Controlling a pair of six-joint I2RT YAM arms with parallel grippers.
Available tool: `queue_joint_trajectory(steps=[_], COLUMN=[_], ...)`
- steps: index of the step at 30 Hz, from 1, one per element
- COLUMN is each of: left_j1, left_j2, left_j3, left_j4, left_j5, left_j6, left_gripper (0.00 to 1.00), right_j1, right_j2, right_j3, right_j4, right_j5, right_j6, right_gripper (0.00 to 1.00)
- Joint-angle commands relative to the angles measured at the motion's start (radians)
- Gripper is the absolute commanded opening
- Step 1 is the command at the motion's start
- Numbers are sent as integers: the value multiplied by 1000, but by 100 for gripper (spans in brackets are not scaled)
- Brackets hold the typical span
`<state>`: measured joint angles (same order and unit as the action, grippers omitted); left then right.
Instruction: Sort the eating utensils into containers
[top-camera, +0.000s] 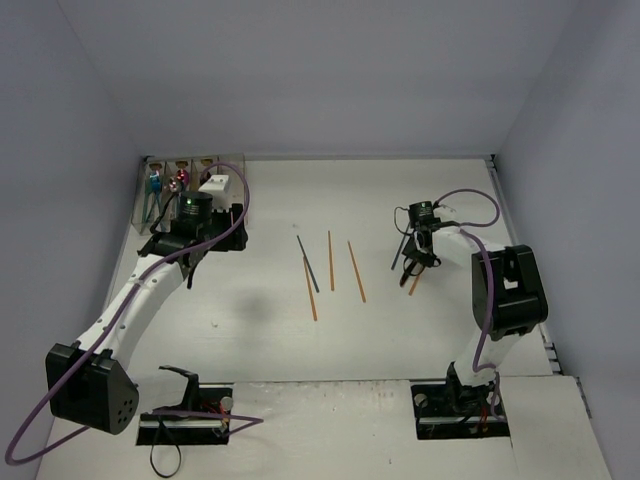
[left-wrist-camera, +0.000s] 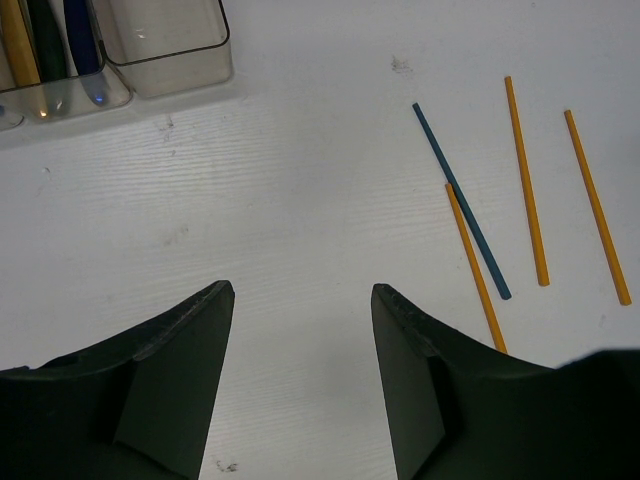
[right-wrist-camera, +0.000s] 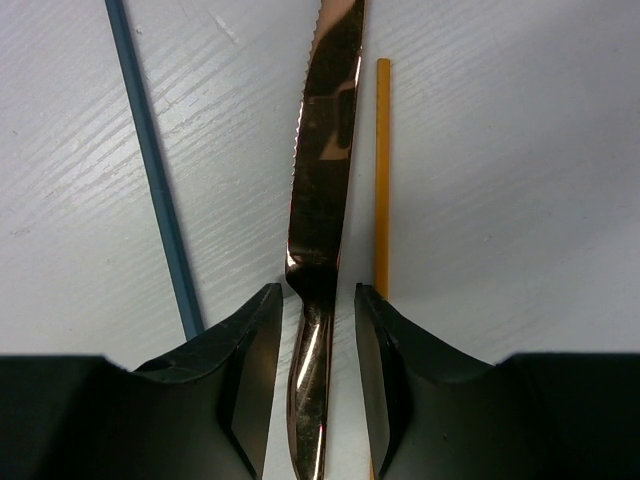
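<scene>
Containers (left-wrist-camera: 170, 72) far left; sticks (top-camera: 331, 262) centre; knife (right-wrist-camera: 322, 200) between two sticks, right.

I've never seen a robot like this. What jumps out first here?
Likely the shiny copper knife sitting between the fingers of the right gripper, with a blue stick and an orange stick on either side. Mid-table lie three more orange sticks and a second blue stick; colourful utensils sit in the bins at the far left.

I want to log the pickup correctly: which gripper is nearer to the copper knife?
Right. The right gripper straddles the copper knife, a finger on each side; the left gripper hovers far off, near the containers.
</scene>
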<state>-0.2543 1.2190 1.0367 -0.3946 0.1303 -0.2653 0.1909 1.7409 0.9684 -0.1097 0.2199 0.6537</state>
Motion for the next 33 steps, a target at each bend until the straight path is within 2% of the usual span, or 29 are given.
queue_joint_trajectory(steps=[1, 8, 10, 12, 13, 18, 25, 33], left_j1=[-7, -7, -7, -7, -7, -7, -13, -177], left_j2=[-23, -24, -26, -29, -30, -30, -27, 6], left_j3=[37, 37, 37, 40, 40, 39, 36, 62], left_j4=[48, 46, 45, 42, 43, 46, 76, 125], left_j5=[-4, -4, -4, -5, -6, 6, 109, 229], left_j6=[10, 11, 12, 13, 12, 12, 3, -113], left_gripper=[54, 54, 54, 54, 54, 54, 54, 55], right_j1=[1, 2, 2, 3, 1, 2, 4, 22], right_j2=[20, 99, 116, 127, 130, 110, -38, -232], right_j3=[2, 57, 70, 80, 86, 113, 139, 142], right_j4=[-81, -113, -120, -121, -122, -119, -116, -72], right_j5=[-29, -81, -96, -105, -106, -108, -83, -185], right_j6=[18, 7, 0, -10, -12, -47, -149, -232], right_gripper=[29, 19, 14, 3, 0, 0, 0, 0])
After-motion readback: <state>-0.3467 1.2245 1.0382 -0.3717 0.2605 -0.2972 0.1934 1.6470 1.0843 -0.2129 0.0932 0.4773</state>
